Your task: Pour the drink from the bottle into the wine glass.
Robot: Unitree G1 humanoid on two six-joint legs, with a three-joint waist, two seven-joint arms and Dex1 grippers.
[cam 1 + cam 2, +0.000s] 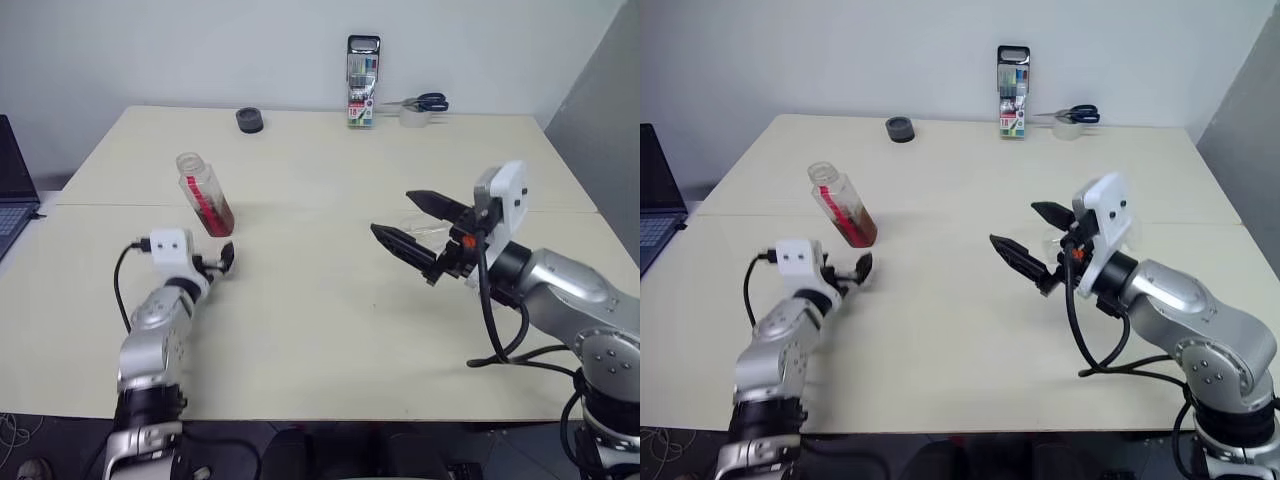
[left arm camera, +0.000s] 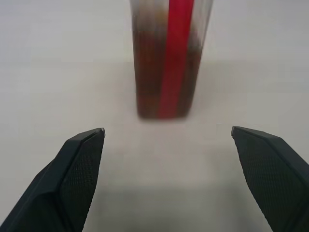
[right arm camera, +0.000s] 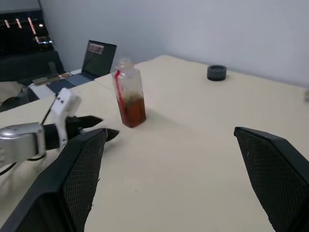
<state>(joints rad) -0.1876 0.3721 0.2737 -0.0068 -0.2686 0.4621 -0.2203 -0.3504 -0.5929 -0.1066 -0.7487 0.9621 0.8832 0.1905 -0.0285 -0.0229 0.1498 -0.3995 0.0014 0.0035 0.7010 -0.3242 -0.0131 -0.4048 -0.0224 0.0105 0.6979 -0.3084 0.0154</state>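
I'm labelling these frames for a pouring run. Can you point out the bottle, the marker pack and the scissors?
bottle [image 1: 205, 195]: left eye view, on the middle of its body.
marker pack [image 1: 362, 83]: left eye view, on the pack's front.
scissors [image 1: 431, 102]: left eye view, on the dark handles.

Bright, even light overhead, soft shadows under both arms on the table [image 1: 330, 330]. Up close in the left wrist view, the bottle [image 2: 169, 63] blurs, its edges smeared, while the black fingertips [image 2: 82, 159] stay crisp.
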